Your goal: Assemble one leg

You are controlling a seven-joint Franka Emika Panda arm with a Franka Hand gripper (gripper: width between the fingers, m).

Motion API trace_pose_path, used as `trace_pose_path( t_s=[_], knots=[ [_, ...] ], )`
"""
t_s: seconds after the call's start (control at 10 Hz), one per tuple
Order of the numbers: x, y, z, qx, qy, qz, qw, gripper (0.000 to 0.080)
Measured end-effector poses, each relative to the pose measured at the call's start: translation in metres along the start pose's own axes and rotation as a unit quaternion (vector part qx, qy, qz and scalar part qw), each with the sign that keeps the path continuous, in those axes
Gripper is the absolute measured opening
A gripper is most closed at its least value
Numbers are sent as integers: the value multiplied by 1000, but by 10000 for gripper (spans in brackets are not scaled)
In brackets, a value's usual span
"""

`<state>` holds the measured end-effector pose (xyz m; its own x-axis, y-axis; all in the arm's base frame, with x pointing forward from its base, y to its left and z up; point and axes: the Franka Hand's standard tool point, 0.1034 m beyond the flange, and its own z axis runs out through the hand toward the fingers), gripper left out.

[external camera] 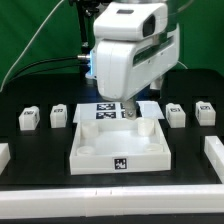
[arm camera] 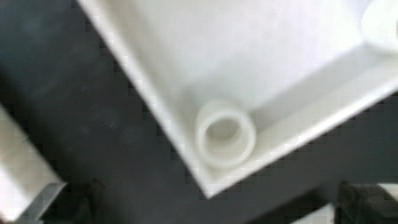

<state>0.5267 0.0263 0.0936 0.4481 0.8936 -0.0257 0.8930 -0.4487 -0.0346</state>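
White legs (external camera: 27, 118) (external camera: 59, 115) (external camera: 176, 113) (external camera: 205, 112): small squarish posts, each with a black-and-white tag.
Place: two by the bench's edge at the exterior view's left, two by its right edge.
Gripper (external camera: 130, 112): fingers apart, empty, above the tray's (external camera: 95, 160) corner socket (arm camera: 226, 133).

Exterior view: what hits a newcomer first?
The bulky white arm dominates, its gripper open above a back corner of the big white tray piece at centre. Small tagged legs sit in a row either side. The wrist view mostly shows the tray's inner floor and corner, that corner's round socket being only a small part.
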Motion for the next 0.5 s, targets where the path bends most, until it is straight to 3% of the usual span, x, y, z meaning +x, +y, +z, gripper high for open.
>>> trace_pose_path(
  t_s=[0.3, 0.5],
  knots=[
    [-30, -29, 16, 23, -11, -64, 998, 650],
    [-31, -30, 17, 25, -12, -62, 998, 650]
  ],
)
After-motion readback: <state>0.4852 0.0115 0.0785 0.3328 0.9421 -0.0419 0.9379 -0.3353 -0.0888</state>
